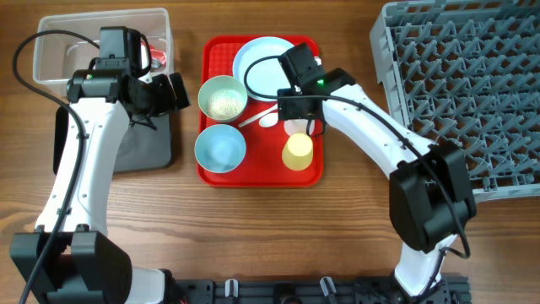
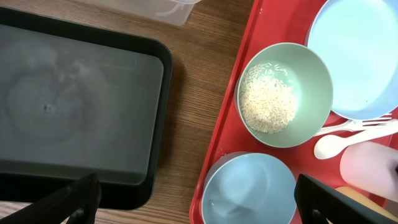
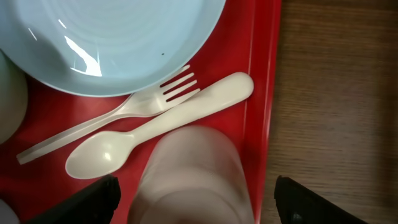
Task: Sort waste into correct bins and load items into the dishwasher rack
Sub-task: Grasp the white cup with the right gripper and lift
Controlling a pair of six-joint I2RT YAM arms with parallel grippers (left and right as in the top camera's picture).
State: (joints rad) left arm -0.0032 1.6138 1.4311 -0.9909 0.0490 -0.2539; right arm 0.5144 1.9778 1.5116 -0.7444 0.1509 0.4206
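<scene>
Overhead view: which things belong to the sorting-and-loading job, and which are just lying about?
Job: plate, rice bowl, blue bowl, white cup, yellow cup, fork, spoon, clear tub, black tray, dishwasher rack.
Lying about: red serving tray, wooden table.

A white cup [image 3: 193, 177] stands between right fingers [image 3: 81, 202], spoon [image 3: 155, 132] just beyond.

Pale blue plate [image 1: 257, 63], white spoon [image 3: 155, 134], yellow cup [image 1: 297, 152], red tray [image 1: 257, 175], grey rack [image 1: 472, 93].

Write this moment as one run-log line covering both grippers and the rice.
left gripper: open, between black tray and red tray | right gripper: open, at white cup | rice: in bowl on red tray
</scene>
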